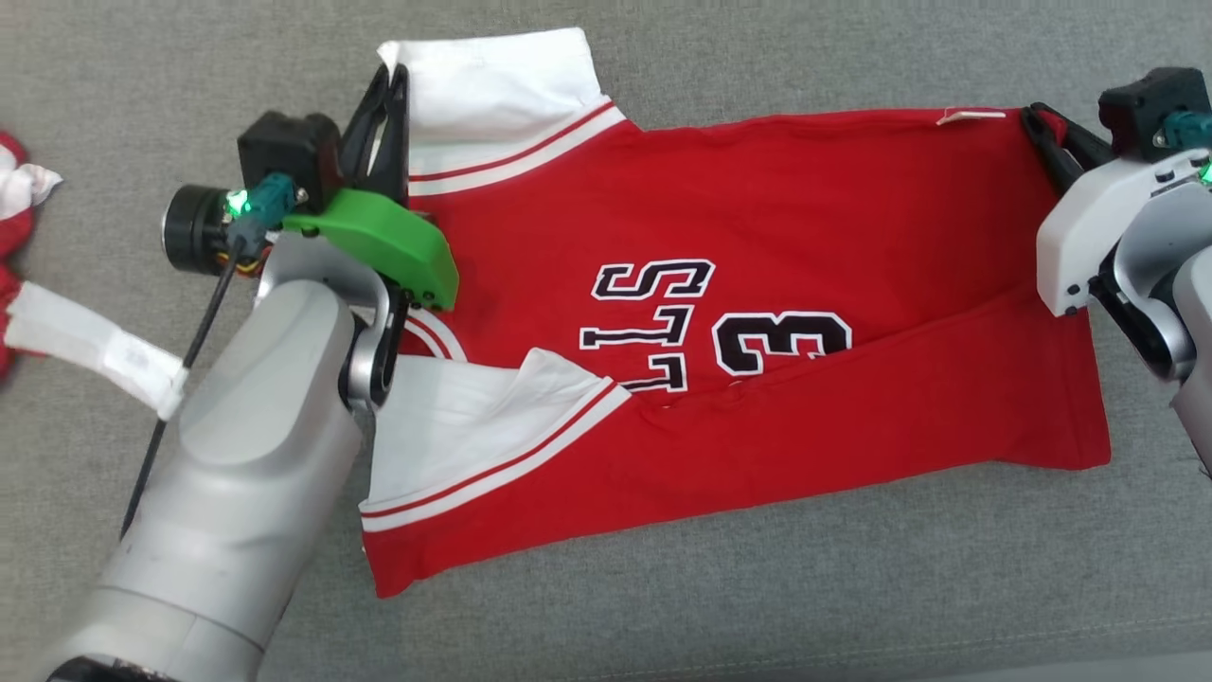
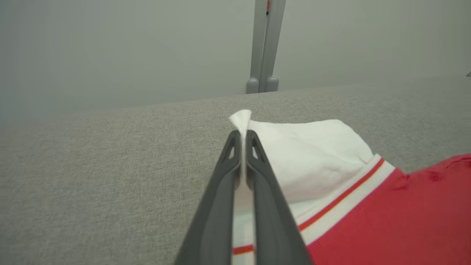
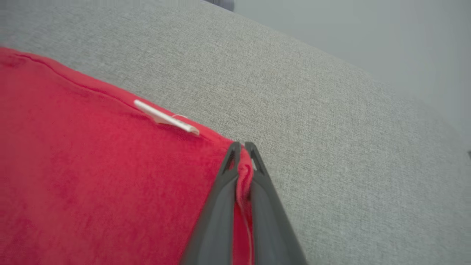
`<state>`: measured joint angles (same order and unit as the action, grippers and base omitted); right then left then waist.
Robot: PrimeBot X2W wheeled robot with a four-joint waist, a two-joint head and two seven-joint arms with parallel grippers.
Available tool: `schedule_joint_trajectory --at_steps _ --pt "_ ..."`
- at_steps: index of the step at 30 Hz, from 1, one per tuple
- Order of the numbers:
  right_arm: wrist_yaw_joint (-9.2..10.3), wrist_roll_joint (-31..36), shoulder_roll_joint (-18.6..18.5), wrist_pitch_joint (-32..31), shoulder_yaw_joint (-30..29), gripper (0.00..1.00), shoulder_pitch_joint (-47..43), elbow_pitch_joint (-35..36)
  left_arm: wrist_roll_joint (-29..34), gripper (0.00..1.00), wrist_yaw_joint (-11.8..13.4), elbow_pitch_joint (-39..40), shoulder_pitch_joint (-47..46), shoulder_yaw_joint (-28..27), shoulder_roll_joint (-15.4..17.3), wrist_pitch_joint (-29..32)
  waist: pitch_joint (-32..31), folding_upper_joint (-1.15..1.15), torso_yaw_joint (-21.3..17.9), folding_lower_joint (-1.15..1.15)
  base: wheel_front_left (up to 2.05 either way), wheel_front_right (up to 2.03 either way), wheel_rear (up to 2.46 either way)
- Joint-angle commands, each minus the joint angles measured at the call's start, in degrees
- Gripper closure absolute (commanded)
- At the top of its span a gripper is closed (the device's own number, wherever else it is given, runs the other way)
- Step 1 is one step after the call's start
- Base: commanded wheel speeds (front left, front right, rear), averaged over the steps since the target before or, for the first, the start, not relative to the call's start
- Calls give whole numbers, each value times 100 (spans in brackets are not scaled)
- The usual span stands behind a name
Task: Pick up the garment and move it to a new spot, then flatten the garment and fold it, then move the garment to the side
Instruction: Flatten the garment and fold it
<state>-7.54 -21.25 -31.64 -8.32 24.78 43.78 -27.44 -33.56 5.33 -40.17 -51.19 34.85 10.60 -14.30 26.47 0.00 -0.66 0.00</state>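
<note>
The garment is a red jersey with white sleeves and black-and-white lettering, spread across the grey surface with its near long edge folded over. My left gripper is shut on the far white sleeve's corner; in the left wrist view the white cloth pokes out between its closed fingertips. My right gripper is shut on the garment's far right red corner, and the right wrist view has red fabric pinched between the fingers, beside a small white tag.
Another red-and-white cloth lies at the left edge of the grey fabric surface. Beyond the surface's far edge, a grey upright post stands.
</note>
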Motion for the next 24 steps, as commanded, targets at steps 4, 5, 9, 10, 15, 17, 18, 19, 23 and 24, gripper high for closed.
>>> schedule_joint_trajectory --at_steps 4,5,9,10,15,17,18,19,23,24 --pt "11 276 -18 464 -125 100 -323 -164 177 100 88 727 733 -37 188 -92 -396 0 256 0 0 0 0" --pt "11 312 -20 510 -119 100 -370 -198 235 100 68 895 887 -4 236 -96 -447 0 274 0 0 0 0" --pt "11 464 -71 603 -114 100 -538 -352 314 100 124 1718 1675 -54 370 -90 -637 0 362 0 0 0 0" --pt "11 483 -66 596 -103 100 -592 -392 349 100 157 1924 1904 -54 422 -87 -682 0 383 0 0 0 0" --pt "11 591 -149 536 5 100 -689 -481 206 100 250 2489 2738 21 488 -52 -884 0 482 0 0 0 0" --pt "11 545 -144 493 44 100 -739 -513 133 100 300 2607 2989 63 503 17 -954 0 512 0 0 0 0" --pt "11 550 -162 460 79 100 -753 -521 90 100 307 2656 3124 103 488 53 -987 0 527 0 0 0 0" --pt "11 539 -171 439 103 100 -766 -524 85 100 315 2684 3201 136 495 78 -1012 0 536 0 0 0 0" --pt "11 558 -252 330 200 100 -872 -515 -10 100 353 2763 3509 251 468 183 -1120 0 565 0 0 0 0" --pt "11 521 -267 280 184 100 -924 -534 -26 100 371 2767 3584 277 458 207 -1146 0 573 0 0 0 0"
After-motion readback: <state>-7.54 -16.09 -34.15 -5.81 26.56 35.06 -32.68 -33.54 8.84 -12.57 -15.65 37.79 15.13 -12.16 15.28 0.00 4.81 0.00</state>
